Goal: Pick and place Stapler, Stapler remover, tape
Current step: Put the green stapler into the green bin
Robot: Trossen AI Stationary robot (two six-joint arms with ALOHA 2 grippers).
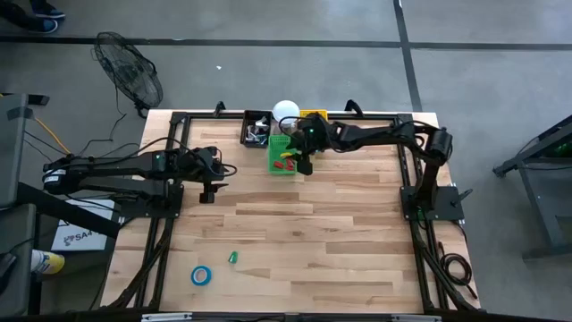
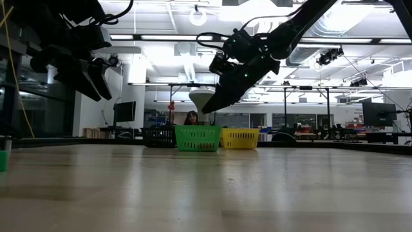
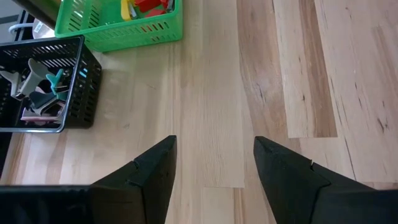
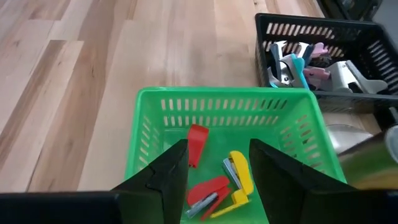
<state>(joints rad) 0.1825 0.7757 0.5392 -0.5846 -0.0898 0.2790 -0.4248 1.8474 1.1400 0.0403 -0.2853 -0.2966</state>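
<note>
Three baskets stood in a row at the far edge of the wooden table: a black basket, a green basket and a yellow basket. The right gripper hung above the green one, while the left gripper hovered well apart. A person sat beyond.

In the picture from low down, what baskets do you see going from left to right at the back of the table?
Black basket → green basket → yellow basket.
</note>
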